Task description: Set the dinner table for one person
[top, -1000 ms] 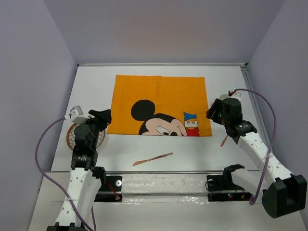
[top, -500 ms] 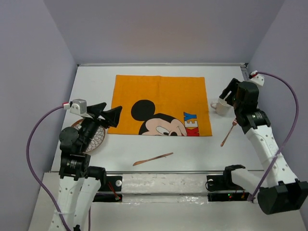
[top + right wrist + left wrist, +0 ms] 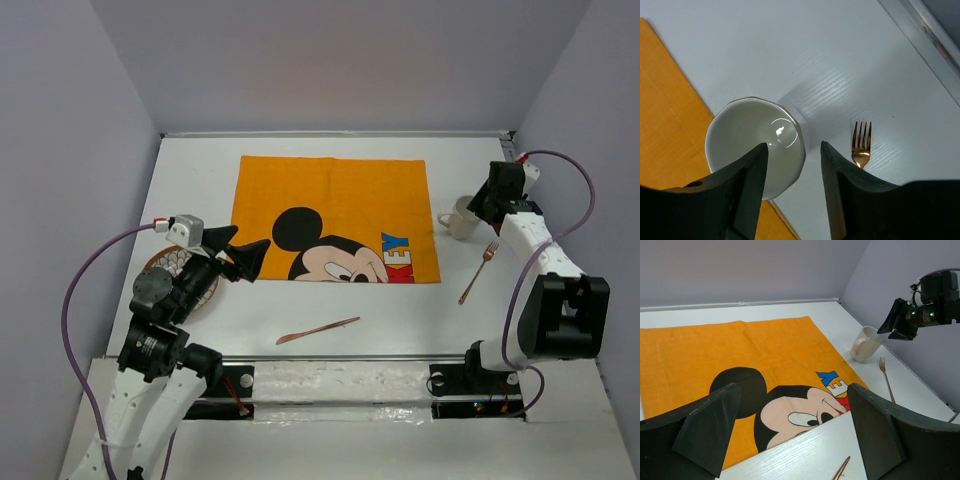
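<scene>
The white dinner table [image 3: 330, 150] carries an orange Mickey Mouse cloth [image 3: 335, 215] in the middle. A white cup [image 3: 459, 222] stands just right of the cloth, with a copper fork [image 3: 478, 272] beside it. A copper knife [image 3: 318, 330] lies near the front edge. A patterned plate [image 3: 182, 283] lies at the left, partly under my left arm. My left gripper [image 3: 250, 240] is open and empty, raised over the cloth's near-left corner. My right gripper [image 3: 476, 207] is open above the cup [image 3: 755, 145]; the cup's rim shows between its fingers [image 3: 740, 195], and the fork [image 3: 861, 145] lies by the right finger.
Grey walls close in the table on the left, back and right. A raised rail [image 3: 925, 35] runs along the table's right edge near the cup. In the left wrist view the cup [image 3: 865, 344], fork [image 3: 885, 375] and right gripper [image 3: 900, 322] sit at the far right.
My left gripper has lifted off the plate and swung right toward the cloth. My right arm has drawn back to the far right, uncovering the cup and fork, and the gripper now hangs over the cup.
</scene>
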Robot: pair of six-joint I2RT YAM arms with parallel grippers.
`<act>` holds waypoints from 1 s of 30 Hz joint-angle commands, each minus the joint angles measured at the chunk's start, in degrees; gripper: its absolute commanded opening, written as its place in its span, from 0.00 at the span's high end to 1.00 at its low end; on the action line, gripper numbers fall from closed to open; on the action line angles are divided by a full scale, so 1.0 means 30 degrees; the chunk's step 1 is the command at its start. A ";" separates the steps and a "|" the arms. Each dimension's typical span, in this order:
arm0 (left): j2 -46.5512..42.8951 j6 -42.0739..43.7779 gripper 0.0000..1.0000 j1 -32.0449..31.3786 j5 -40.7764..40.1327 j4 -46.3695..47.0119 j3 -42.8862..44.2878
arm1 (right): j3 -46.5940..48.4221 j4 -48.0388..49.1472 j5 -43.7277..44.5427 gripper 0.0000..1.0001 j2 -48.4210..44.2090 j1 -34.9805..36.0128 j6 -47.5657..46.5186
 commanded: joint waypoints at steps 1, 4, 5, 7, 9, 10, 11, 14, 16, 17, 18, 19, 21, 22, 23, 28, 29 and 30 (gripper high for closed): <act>-0.0543 0.0474 0.01 -0.0675 -0.0695 0.0057 0.0310 | 0.0689 0.1526 -0.0517 0.53 0.0748 0.0018 0.0687; -0.0631 0.0533 0.01 -0.1203 -0.0841 -0.0002 0.0339 | 0.0571 0.1790 -0.0253 0.63 0.1449 0.0018 0.0891; -0.0660 0.0562 0.01 -0.1436 -0.1045 -0.0089 0.0339 | 0.0629 0.1849 -0.0455 0.71 0.1770 0.0018 0.0892; -0.0631 0.0562 0.01 -0.1584 -0.1337 -0.0148 0.0398 | 0.0920 0.2024 -0.0691 0.92 0.2035 0.0018 0.0776; -0.0689 0.0533 0.01 -0.1817 -0.1892 -0.0323 0.0427 | 0.0952 0.2606 -0.0576 1.00 0.1630 0.0018 0.0658; -0.0719 0.0504 0.01 -0.1848 -0.1983 -0.0382 0.0427 | 0.0865 0.3133 -0.0604 1.00 0.1221 0.0018 0.0164; -0.0690 0.0532 0.01 -0.1877 -0.2013 -0.0412 0.0427 | 0.0661 0.3747 -0.0807 1.00 0.0230 0.0018 -0.0247; -0.0661 0.0503 0.01 -0.1995 -0.2042 -0.0383 0.0456 | 0.1475 0.4427 -0.1393 1.00 -0.0628 0.1212 -0.1068; -0.0660 0.0532 0.01 -0.1995 -0.2072 -0.0353 0.0486 | 0.3522 0.4077 -0.1308 1.00 -0.0018 0.2268 -0.1944; -0.0603 0.0533 0.01 -0.1995 -0.2101 -0.0353 0.0486 | 0.4371 0.3844 -0.1133 1.00 0.0450 0.2825 -0.2240; -0.0573 0.0562 0.01 -0.1966 -0.2217 -0.0440 0.0486 | 0.6178 0.3610 -0.0841 1.00 0.1035 0.3700 -0.2562; -0.0457 0.0562 0.01 -0.1994 -0.2335 -0.0499 0.0457 | 0.7124 0.3085 -0.0867 1.00 0.2462 0.3912 -0.2913; -0.0368 0.0533 0.01 -0.1995 -0.2511 -0.0675 0.0457 | 0.9491 0.2177 -0.1537 1.00 0.3905 0.4117 -0.2859; -0.0368 0.0533 0.01 -0.1966 -0.2541 -0.0676 0.0428 | 1.0057 0.2114 -0.1744 1.00 0.5101 0.4119 -0.2858; -0.0397 0.0504 0.01 -0.1965 -0.2686 -0.0676 0.0427 | 1.0933 0.2084 -0.1921 1.00 0.5635 0.4119 -0.2887; -0.0251 0.0445 0.01 -0.1849 -0.2952 -0.0617 0.0427 | 1.3398 0.1324 -0.2830 1.00 0.8449 0.4293 -0.3062; -0.0106 0.0445 0.01 -0.1819 -0.2922 -0.0588 0.0427 | 1.4389 0.1119 -0.2831 1.00 0.8801 0.4295 -0.3121; -0.0075 0.0445 0.01 -0.1848 -0.2893 -0.0588 0.0427 | 1.4892 0.0595 -0.2860 1.00 0.9529 0.4295 -0.3151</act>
